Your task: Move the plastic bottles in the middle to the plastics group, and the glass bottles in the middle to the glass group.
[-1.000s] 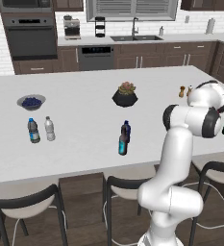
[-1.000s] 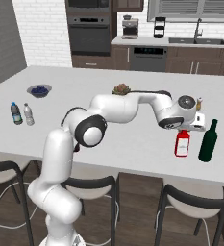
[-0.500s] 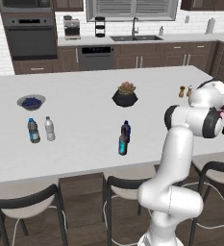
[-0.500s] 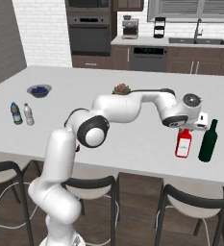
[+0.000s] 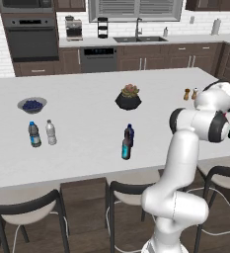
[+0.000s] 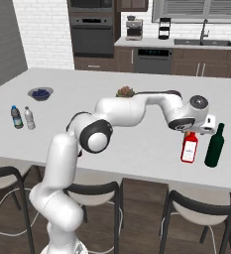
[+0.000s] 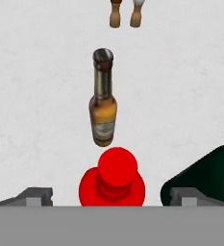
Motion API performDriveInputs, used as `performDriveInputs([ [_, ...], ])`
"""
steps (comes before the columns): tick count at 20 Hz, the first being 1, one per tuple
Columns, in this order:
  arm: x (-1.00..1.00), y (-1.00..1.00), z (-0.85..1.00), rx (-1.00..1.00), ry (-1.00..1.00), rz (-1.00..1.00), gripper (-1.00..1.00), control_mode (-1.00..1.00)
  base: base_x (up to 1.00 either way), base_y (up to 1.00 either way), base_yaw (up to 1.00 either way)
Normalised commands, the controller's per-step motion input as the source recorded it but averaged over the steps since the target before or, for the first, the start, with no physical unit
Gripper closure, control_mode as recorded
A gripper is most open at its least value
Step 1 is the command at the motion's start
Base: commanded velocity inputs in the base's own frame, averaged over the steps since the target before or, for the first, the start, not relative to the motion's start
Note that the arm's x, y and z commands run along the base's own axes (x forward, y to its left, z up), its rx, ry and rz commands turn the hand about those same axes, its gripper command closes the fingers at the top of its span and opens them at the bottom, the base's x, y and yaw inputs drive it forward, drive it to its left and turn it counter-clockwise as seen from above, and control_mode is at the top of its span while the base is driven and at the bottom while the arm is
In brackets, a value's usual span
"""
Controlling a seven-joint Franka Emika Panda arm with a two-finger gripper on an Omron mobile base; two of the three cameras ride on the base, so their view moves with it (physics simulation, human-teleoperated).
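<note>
At the desk's (image 6: 87, 134) right end, the white arm reaches out and its tool (image 7: 111, 199) hangs directly above the red bottle (image 6: 189, 148), fingers spread wide on either side of the red cap with nothing held between them. The red bottle stands upright on the desk, just beside the dark green bottle (image 6: 215, 147), which sits at its 3 o'clock in the right base view. In the hand view, the amber-brown bottle (image 7: 103, 105) stands near, at 12 o'clock from the red cap, with the salt and pepper shakers (image 7: 124, 14) farther out along the same line. Judging by this layout, the red bottle already rests with the glass group, so that part of the job looks finished.

Near the desk's middle, two bottles remain: the slim dark bottle with a teal label (image 5: 126, 147) and the stout navy-blue bottle (image 5: 130, 134), touching or nearly so, at 6 o'clock from a potted succulent (image 5: 128, 97). Far off toward 9 o'clock stand the two clear water bottles (image 5: 42, 133) of the plastics group, beside a bowl of blueberries (image 5: 32, 105). The teal-labelled bottle likely still needs carrying to the glass group, and the navy one to the plastics group.
</note>
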Motion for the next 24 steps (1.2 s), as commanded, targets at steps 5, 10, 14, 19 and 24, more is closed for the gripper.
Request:
performDriveInputs([
  [5, -0.34, 0.15, 0.47, 0.00, -0.01, 0.00, -1.00, -1.00, 0.00, 0.00, 0.00],
  [10, -0.37, 0.62, 0.23, -0.02, 0.00, 0.00, -1.00, -1.00, 0.00, 0.00, 0.00],
  [14, -0.44, 0.97, 0.26, -0.08, 0.00, 0.02, -1.00, -1.00, 0.00, 0.00, 0.00],
  [19, -0.91, 1.00, 0.07, -0.11, 0.00, 0.08, -1.00, -1.00, 0.00, 0.00, 0.00],
  [24, -0.83, 1.00, 0.00, -0.14, 0.01, 0.19, -1.00, -1.00, 0.00, 0.00, 0.00],
])
